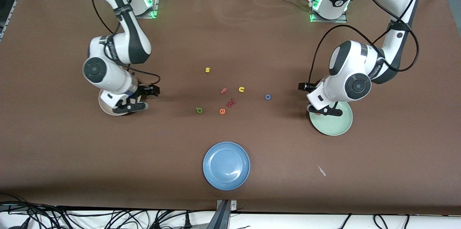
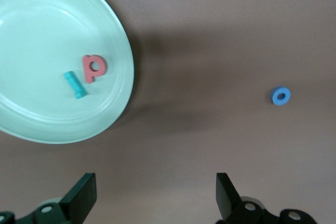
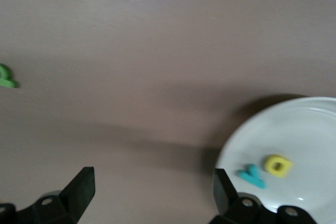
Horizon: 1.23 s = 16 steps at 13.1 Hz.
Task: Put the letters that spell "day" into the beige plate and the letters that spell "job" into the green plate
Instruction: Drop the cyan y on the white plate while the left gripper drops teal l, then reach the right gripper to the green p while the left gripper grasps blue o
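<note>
High front camera; wrist cameras face table [image 1: 230,34].

Two letters [image 2: 86,74] lie in the plate [image 2: 31,124] at the left arm's end; the ring letter [image 2: 281,96] lies near it on the counter [image 1: 230,34].

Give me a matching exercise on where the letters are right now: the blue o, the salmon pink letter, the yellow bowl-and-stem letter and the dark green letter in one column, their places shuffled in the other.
Things:
1. blue o
2. salmon pink letter
3. yellow bowl-and-stem letter
4. dark green letter

Places:
A. in the beige plate, beside a teal letter
B. on the bare table, close to the orange e
C. in the green plate, beside a teal letter
D. on the bare table, between the yellow u and the green plate

Pairs: 1-D, 2-C, 3-A, 4-B
</note>
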Motion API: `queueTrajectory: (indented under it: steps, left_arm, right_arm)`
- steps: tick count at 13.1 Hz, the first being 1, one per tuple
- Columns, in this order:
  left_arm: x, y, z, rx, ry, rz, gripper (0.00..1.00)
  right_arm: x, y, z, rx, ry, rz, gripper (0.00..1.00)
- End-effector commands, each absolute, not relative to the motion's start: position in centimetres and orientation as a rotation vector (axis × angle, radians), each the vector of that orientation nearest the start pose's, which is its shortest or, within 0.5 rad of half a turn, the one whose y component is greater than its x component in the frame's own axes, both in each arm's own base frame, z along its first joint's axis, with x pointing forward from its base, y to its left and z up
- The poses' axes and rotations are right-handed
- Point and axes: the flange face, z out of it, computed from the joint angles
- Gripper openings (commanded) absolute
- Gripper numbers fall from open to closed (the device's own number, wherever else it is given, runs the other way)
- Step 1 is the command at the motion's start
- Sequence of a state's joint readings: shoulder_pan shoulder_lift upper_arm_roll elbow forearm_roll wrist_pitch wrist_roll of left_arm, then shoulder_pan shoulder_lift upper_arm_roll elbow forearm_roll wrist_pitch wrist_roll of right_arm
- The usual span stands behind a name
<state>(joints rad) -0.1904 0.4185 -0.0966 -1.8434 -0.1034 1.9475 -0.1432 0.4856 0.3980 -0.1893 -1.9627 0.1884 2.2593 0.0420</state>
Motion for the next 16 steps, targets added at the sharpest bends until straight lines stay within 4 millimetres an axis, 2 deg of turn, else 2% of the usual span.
queueTrajectory:
  steps: [1,4,5,6,8,9,11,14,16]
  left_arm:
    - [56.7,-20.5,25.8,-3.165,0.003,0.511,1.0]
    - [56.6,-24.9,23.1,-3.169,-0.12,0.439,1.0]
    - [56.4,-26.8,22.4,-3.173,-0.088,0.427,1.0]
    - [56.7,-27.2,22.5,-3.172,-0.066,0.408,1.0]
    - [58.0,-27.9,23.6,-3.195,-0.042,0.356,1.0]
    - [58.3,-29.2,24.0,-3.208,-0.025,0.341,1.0]
    - [57.4,-32.7,24.1,-3.213,0.048,0.308,1.0]
    - [56.9,-33.1,21.9,-3.229,0.013,0.25,0.97]
    - [56.4,-33.5,21.5,-3.224,0.026,0.253,0.96]
  right_arm:
    - [58.7,23.5,25.0,-3.057,-0.219,0.166,1.0]
    - [59.7,27.9,24.0,-3.048,-0.312,0.136,1.0]
    - [59.6,29.3,23.7,-3.047,-0.343,0.132,1.0]
    - [59.2,31.0,23.1,-3.046,-0.384,0.132,1.0]
    - [59.6,32.1,21.8,-3.053,-0.415,0.135,1.0]
    - [59.4,33.0,21.0,-3.055,-0.439,0.136,1.0]
    - [59.0,35.2,20.2,-3.047,-0.471,0.081,1.0]
    - [59.2,35.4,19.6,-3.047,-0.457,0.036,0.99]
    - [58.7,36.3,19.0,-3.045,-0.479,0.024,0.95]
